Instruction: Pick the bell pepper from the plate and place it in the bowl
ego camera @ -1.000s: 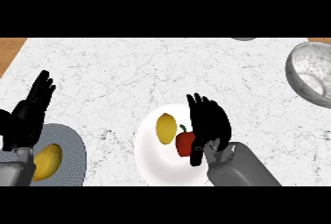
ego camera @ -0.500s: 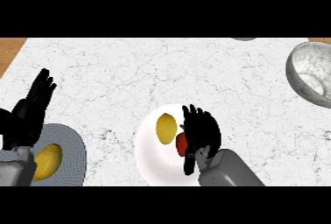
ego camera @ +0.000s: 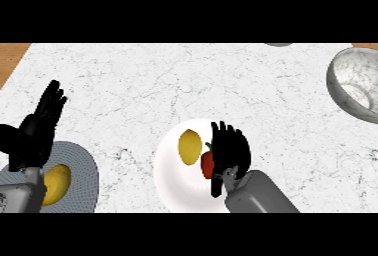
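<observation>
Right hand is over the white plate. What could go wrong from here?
The right hand hides most of the pepper, so a grip can't be confirmed. The yellow fruit lies close beside the pepper on the plate and could get nudged. The bowl sits at the right edge, a long carry.

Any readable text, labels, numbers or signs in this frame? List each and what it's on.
None: no text, label, brand, number or sign shows anywhere.
Checked: white plate, bell pepper, bowl, grey plate, counter, left robot hand, right robot hand.
</observation>
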{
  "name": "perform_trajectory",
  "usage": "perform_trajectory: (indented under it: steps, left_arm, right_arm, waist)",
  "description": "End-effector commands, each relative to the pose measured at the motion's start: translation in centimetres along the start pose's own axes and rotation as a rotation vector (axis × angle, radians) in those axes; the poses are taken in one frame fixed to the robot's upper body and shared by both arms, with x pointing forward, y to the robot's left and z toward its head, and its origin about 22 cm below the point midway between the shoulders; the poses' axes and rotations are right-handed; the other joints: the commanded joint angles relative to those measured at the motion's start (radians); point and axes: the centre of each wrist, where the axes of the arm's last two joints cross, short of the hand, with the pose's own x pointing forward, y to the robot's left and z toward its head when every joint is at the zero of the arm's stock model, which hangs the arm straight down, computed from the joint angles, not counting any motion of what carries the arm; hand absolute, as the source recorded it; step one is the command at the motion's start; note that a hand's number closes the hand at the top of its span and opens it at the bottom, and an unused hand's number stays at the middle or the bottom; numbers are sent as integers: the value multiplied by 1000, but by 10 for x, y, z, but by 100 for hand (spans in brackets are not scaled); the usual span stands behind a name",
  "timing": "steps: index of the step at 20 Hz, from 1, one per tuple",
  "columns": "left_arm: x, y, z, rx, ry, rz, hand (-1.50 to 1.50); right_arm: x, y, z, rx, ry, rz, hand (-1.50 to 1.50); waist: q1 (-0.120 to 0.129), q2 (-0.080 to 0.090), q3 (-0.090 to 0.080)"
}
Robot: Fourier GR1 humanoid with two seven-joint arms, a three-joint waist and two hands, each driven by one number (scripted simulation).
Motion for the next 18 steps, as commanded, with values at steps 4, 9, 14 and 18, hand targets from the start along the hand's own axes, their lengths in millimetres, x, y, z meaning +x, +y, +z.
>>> perform_trajectory:
  steps: [4, 9, 14, 18]
  left_arm:
    - [-6, 16, 6, -19, 3, 8, 0]
    - [-1, 11, -3, 8, 6, -7, 0]
    - [0, -1, 5, -15, 0, 7, 0]
    - [2, -4, -6, -22, 8, 12, 0]
  right_arm:
    - [0, 11, -24, 93, 64, -34, 150]
    - [7, -6, -30, 56, -26, -40, 150]
    - [8, 38, -38, 16, -36, -27, 150]
    - [-4, -7, -56, -77, 29, -67, 150]
  waist:
    - [4, 1, 0]
    - [3, 1, 0]
    - [7, 1, 0]
    - [0, 2, 0]
